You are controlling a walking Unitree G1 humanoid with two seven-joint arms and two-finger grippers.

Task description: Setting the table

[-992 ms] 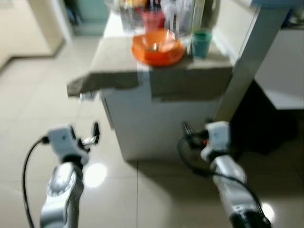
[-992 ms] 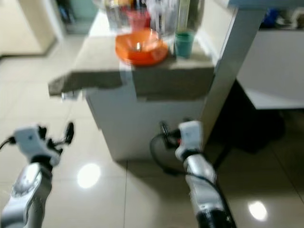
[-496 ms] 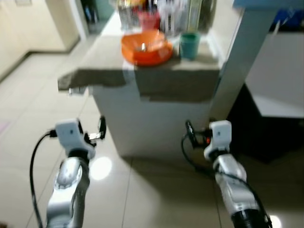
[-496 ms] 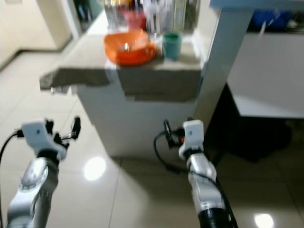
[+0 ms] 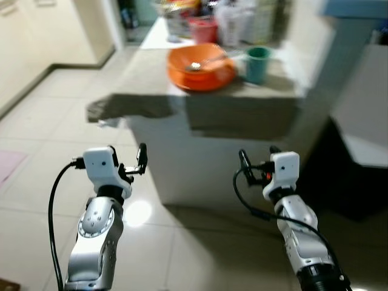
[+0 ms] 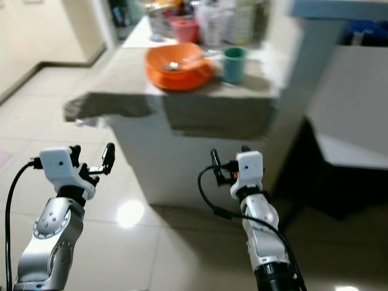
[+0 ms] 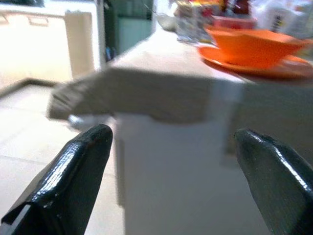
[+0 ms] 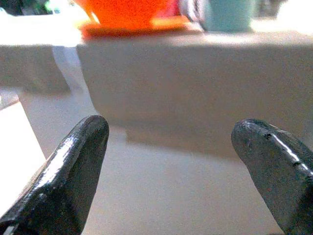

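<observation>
Bowl: we see an orange bowl (image 5: pixel 202 60) sitting on an orange plate (image 5: pixel 203 77) on the counter (image 5: pixel 151 85), near its front edge.
Spoon: something thin and shiny, probably a spoon (image 5: pixel 203 62), lies in the bowl; the blur keeps us from being sure.
Cup: a teal cup (image 5: pixel 257 63) stands upright just beside the plate, on the robot's right of it.
Behind them: a red container (image 5: pixel 202 28) and a crowd of clear bottles and jars (image 5: pixel 242 21), too blurred for us to sort out.
Counter: its top is grey-brown and overhangs a white base (image 5: pixel 200 163); one corner juts out on the robot's left.
Left gripper: our left gripper (image 7: pixel 166 166) is held in front of the counter at about the height of its top, well apart from the bowl, its two black fingers (image 7: pixel 73 176) spread wide and holding nothing.
Right gripper: our right gripper (image 8: pixel 181 166) is also held at about that height before the counter, in front of the plate and cup, fingers (image 8: pixel 63 176) wide apart and empty.
Floor: pale glossy tiles (image 5: pixel 36 176) with a bright light spot between the left arm and the counter.
</observation>
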